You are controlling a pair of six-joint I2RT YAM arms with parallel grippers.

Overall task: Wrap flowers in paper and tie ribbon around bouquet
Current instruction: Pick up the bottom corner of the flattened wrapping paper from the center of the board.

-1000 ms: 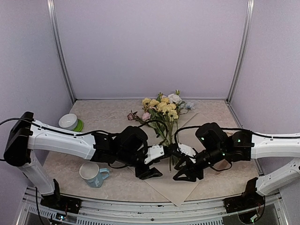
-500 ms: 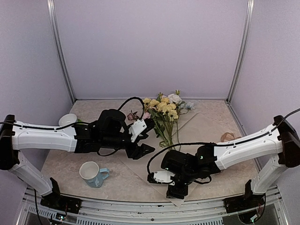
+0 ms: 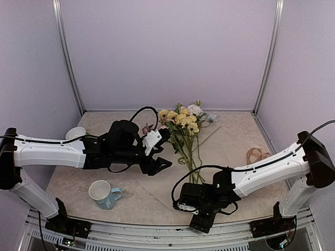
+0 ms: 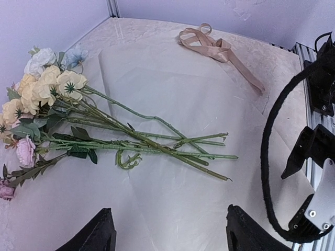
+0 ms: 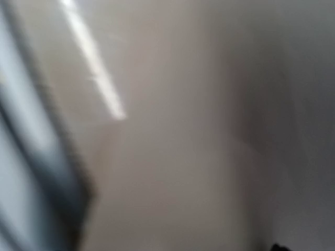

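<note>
Top view: flowers (image 3: 183, 123) lie on the paper (image 3: 220, 151) spread on the table (image 3: 73, 183); right jaws at its near corner, state indeterminable. Left wrist view: left jaws wide, empty, above the stems (image 4: 172, 142); ribbon (image 4: 209, 47) beyond. Right wrist view: blur; the thin, limp, tearable sheet probably wants pinching at a corner.

free: paper (image 4: 172, 78) between flowers (image 3: 183, 123) and ribbon (image 4: 209, 48) | obstacles: mug (image 3: 102, 192) front-left, right arm (image 3: 267, 167) along near edge

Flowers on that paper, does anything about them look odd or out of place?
The flowers lie loose on the flat paper, stems fanned apart; one stem is kinked midway. The ribbon lies tangled off to the side.
</note>
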